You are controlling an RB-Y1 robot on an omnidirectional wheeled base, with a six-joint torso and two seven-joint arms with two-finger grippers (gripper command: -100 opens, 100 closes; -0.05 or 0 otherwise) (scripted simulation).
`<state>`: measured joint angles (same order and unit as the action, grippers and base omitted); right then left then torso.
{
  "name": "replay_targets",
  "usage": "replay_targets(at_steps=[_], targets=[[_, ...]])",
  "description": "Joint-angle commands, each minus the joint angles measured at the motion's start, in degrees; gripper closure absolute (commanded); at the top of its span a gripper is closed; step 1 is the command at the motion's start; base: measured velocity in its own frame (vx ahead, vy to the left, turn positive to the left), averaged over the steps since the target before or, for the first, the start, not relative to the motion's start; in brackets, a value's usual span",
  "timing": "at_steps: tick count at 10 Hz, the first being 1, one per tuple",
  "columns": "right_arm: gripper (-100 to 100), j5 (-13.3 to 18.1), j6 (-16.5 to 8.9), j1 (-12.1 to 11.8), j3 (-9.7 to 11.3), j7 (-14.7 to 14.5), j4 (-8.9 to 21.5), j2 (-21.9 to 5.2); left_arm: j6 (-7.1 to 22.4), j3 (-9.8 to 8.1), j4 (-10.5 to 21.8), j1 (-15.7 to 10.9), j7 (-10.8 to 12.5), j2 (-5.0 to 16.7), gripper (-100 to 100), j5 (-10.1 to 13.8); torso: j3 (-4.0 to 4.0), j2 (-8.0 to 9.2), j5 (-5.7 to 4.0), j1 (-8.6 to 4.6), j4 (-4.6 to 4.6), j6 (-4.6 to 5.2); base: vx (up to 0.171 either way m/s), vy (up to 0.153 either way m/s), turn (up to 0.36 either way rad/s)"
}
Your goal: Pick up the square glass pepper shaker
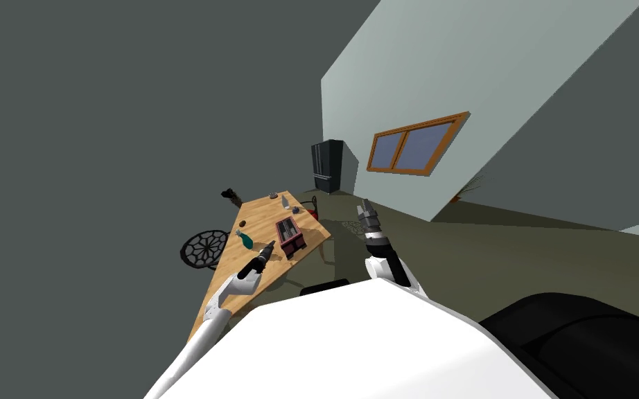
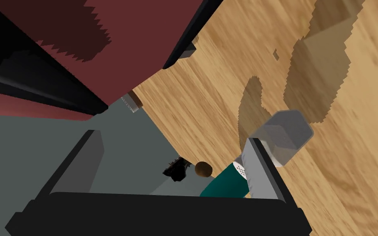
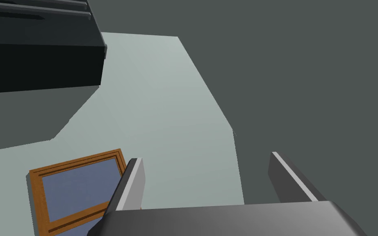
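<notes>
Left claw (image 2: 175, 137) is wide open and empty. Pepper shaker (image 2: 286, 135) is a small grey see-through square block on the counter (image 2: 225, 61), near the dark red toaster (image 2: 143, 41) and just beside a teal bottle (image 2: 225, 186). It sits at one blade's tip, outside the gap, not between the blades. It's likely light, rigid, slick-sided and chippable. Best hold, I'd say, is blades flat on two opposite faces at mid-body with a moderate squeeze; a corner grip would let it twist out. The bottle crowds it, so there's little blade room. Right claw (image 3: 206, 157) is open and empty, raised well apart from the toaster.
</notes>
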<state>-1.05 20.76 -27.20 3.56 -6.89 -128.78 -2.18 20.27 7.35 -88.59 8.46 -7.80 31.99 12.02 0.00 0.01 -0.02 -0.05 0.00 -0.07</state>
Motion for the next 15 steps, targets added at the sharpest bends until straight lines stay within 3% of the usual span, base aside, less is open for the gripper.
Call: replay_targets(at_steps=[1,2,7,8,15], targets=[[0,0.0,0.0,0.0,0.0,0.0,0.0,0.0,2.7,0.41,2.8,-0.8,-0.5,1.2,-100,0.0,0.00,0.00,0.00,0.00,0.00,0.00,0.006,-0.020,-0.139],[0,0.0,0.0,0.0,0.0,0.0,0.0,0.0,2.7,0.41,2.8,-0.8,-0.5,1.2,-100,0.0,0.00,0.00,0.00,-0.01,0.00,0.03,0.005,-0.011,-0.055],[0,0.0,0.0,0.0,0.0,0.0,0.0,0.0,10.3,2.00,11.9,-4.8,-1.7,6.1,-100,1.1,0.00,0.00,0.00,0.01,0.00,0.02,0.005,-0.019,-0.138],[0,0.0,0.0,0.0,0.0,0.0,0.0,0.0,10.5,2.00,12.3,-4.8,-1.7,6.1,-100,1.1,0.01,0.01,-0.01,-0.01,0.00,0.01,0.005,-0.012,-0.054],[0,0.0,0.0,0.0,0.0,0.0,0.0,0.0,19.0,3.72,22.6,-9.2,-3.0,11.5,-100,2.3,-0.01,-0.01,0.00,-0.02,0.00,0.01,0.008,-0.016,-0.114]])
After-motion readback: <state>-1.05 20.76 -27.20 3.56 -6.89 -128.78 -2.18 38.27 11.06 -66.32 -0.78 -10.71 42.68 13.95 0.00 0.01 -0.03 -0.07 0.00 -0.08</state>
